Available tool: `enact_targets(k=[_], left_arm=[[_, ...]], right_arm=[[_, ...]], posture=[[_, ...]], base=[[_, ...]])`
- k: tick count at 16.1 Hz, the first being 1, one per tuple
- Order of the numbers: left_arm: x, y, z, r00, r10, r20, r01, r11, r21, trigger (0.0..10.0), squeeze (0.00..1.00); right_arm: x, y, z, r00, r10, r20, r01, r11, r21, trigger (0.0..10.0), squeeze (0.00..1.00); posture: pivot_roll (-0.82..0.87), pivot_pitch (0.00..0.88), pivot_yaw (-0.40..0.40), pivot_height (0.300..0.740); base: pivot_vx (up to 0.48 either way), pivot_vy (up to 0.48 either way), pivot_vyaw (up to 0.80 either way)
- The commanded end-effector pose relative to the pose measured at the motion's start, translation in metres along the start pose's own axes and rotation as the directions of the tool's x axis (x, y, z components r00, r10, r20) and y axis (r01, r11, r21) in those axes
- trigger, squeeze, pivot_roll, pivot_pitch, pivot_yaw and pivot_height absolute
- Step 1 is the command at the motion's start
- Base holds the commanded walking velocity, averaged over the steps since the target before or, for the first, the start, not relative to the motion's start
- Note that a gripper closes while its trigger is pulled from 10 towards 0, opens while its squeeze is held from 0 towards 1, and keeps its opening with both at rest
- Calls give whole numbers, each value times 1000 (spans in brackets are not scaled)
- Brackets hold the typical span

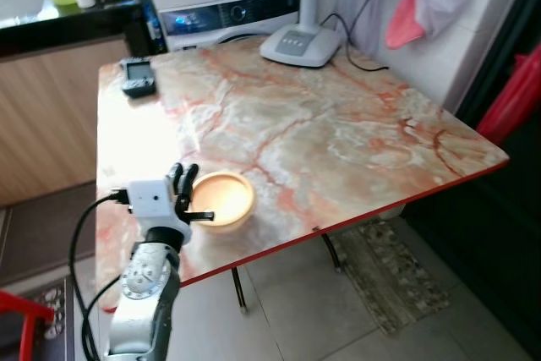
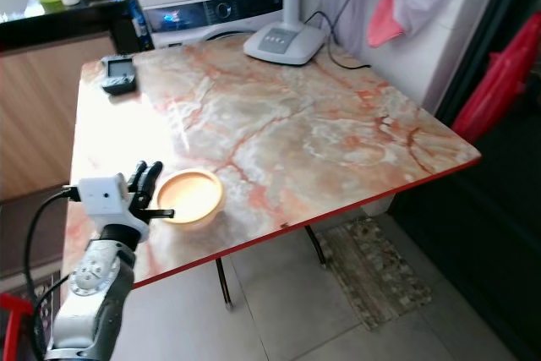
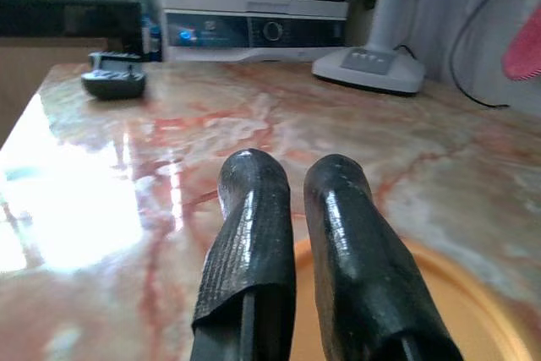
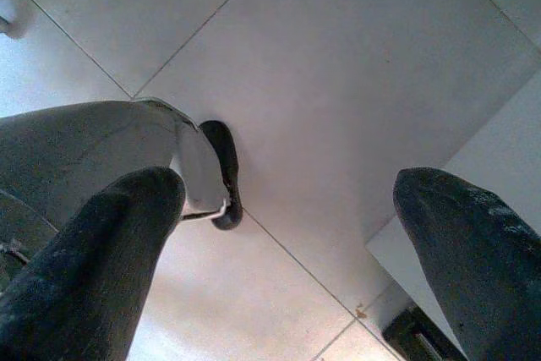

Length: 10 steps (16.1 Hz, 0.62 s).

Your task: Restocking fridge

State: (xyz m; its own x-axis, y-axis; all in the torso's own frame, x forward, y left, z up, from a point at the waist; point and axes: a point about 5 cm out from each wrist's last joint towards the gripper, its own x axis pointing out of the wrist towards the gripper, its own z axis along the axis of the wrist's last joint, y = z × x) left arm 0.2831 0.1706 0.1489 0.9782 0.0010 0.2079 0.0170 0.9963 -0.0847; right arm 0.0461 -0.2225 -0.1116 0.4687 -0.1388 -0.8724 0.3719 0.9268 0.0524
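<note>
Head views: a shallow round orange plastic bowl [image 1: 223, 200] is seen near the front edge of the marble-patterned red-rimmed table [image 1: 355, 133], toward its front left corner. The left gripper [image 1: 181, 183] is held at the bowl's left rim, fingers pressed close together, nothing pinched. A small dark grey device [image 1: 137, 75] lies at the far left corner; a white fan base [image 1: 300, 44] stands at the far edge.

Left wrist view: the two black fingers [image 3: 249, 251] are shown almost touching, above the bowl's rim.

Right wrist view: the right gripper [image 4: 287, 243] is spread wide over the grey tiled floor [image 4: 355, 65].
</note>
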Motion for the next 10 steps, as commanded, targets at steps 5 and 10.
enact_targets(k=[5,10], left_arm=[[1,1,4,1000,-1,-6,1,1000,-11,10000,1000],[6,12,2,999,18,-46,-21,997,-70,10000,580]], right_arm=[[-1,-1,-4,1000,1,-14,-1,1000,-4,10000,0],[-1,3,-5,1000,17,-20,-18,1000,-19,10000,0]], posture=[[110,79,-38,740],[152,85,-17,740]], base=[[0,0,0],[0,0,0]])
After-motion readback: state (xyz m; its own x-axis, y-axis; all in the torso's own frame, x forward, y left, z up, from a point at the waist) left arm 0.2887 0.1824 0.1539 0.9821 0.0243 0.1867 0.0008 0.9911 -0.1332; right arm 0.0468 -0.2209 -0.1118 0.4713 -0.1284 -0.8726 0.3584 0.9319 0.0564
